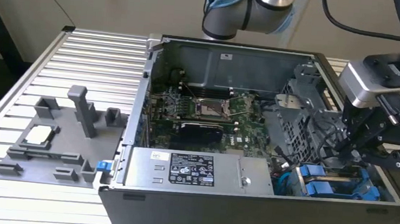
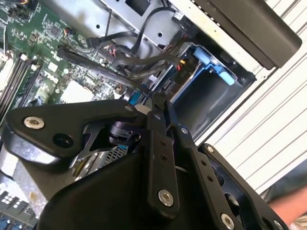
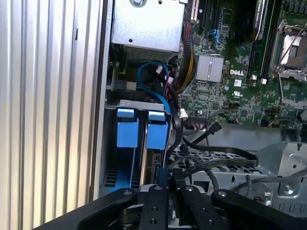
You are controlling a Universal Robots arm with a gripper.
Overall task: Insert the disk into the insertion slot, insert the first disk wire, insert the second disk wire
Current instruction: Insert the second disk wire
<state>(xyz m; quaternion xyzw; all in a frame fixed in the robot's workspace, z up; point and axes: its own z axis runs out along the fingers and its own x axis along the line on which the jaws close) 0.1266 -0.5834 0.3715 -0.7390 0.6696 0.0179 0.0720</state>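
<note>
Hovering near the insertion slot point(image 3: 121, 103), the tool point(image 2: 159, 103) pinching a black wire point(image 2: 155, 87); power-supply sticker point(image 1: 191, 169) print too small to read.

I see the insertion slot point(image 3: 139, 143) with two blue tabs side by side. My gripper point(image 3: 165, 184) sits just beside it, touching black wires point(image 3: 211, 163).

worktop point(image 1: 45, 66): ribbed silver metal, satin sheen.
computer case point(image 1: 249, 214): dark grey painted sheet metal, matt.
insertion slot point(image 3: 125, 158): grey sheet metal with bright blue smooth plastic rails.
power-supply box point(image 1: 180, 170): bare grey metal, dull, paper sticker on top.
perforated cage point(image 1: 293, 125): grey punched sheet metal.
motherboard point(image 3: 230, 91): green circuit board, lightly glossy.
end effector point(image 2: 160, 103): black metal links, matt, with shiny screw heads.
fixture tray point(image 1: 60, 138): grey matt plastic.
</note>
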